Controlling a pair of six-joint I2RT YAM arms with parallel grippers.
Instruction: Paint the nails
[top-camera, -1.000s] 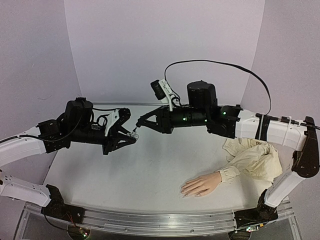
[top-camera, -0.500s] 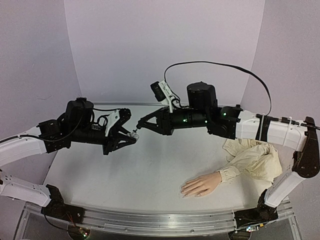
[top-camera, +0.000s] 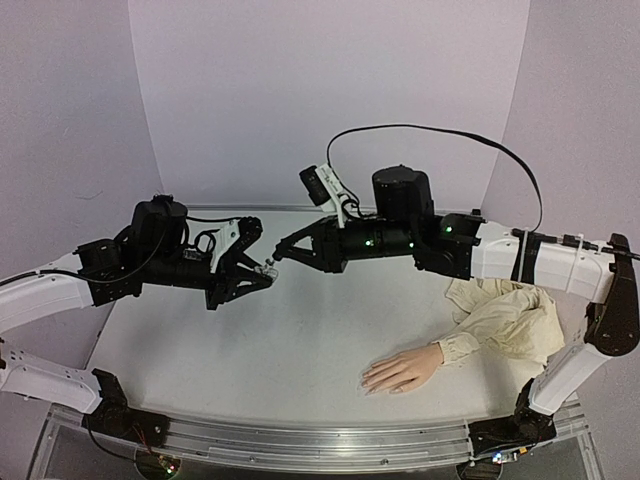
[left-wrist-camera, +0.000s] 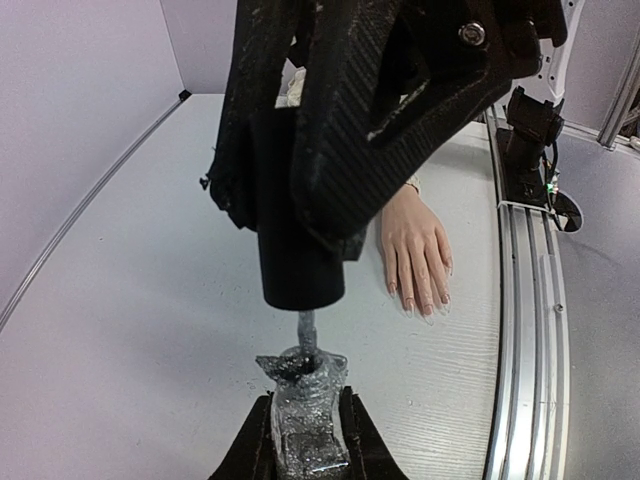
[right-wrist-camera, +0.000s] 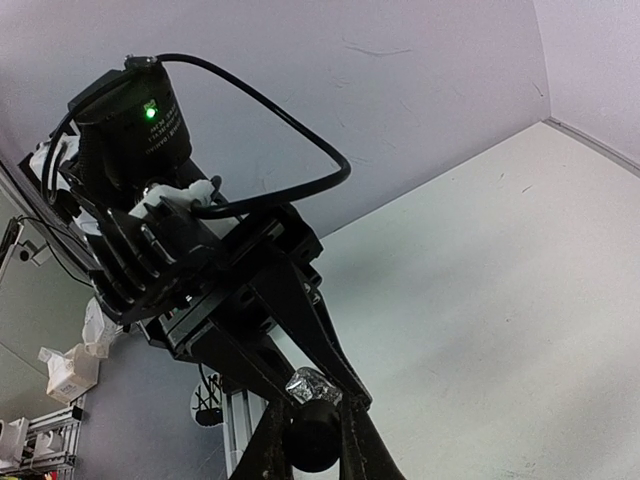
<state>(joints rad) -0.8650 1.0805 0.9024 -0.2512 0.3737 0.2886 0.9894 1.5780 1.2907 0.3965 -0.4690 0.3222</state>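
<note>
Two Arms Met in Mid-Air, Cap Lifted Just Clear of Its Bottle

A small polish bottle (left-wrist-camera: 303, 425), wrapped in crinkled silver foil, sat clenched in the left jaws, held in the air above the far half of the desk (top-camera: 300, 350). The right jaws were clamped on the bottle's black cap (left-wrist-camera: 300, 262), which stood just clear of the neck. A thin brush stem (left-wrist-camera: 306, 335) ran from the cap down into the bottle's mouth. The foil hid whatever the bottle held.

The mannequin hand (top-camera: 402, 370) lay palm down at the near right of the desk, well apart from both jaws, its fingers pointing left. Its nails (left-wrist-camera: 427, 305) showed in the left wrist view as small tips, touched by nothing. A rumpled cream sleeve (top-camera: 510, 318) trailed from the wrist toward the right arm's base.

The right arm (top-camera: 480, 250) stretched level across the desk above the sleeve, with a black cable (top-camera: 450, 128) looping over it. The left arm (top-camera: 150, 265) reached in from the left side. Open desk surface stretched between the raised jaws and the mannequin hand. An aluminium rail (top-camera: 320, 440) bounded the near edge, close to the hand, and pale walls closed in the far side and both flanks.
</note>
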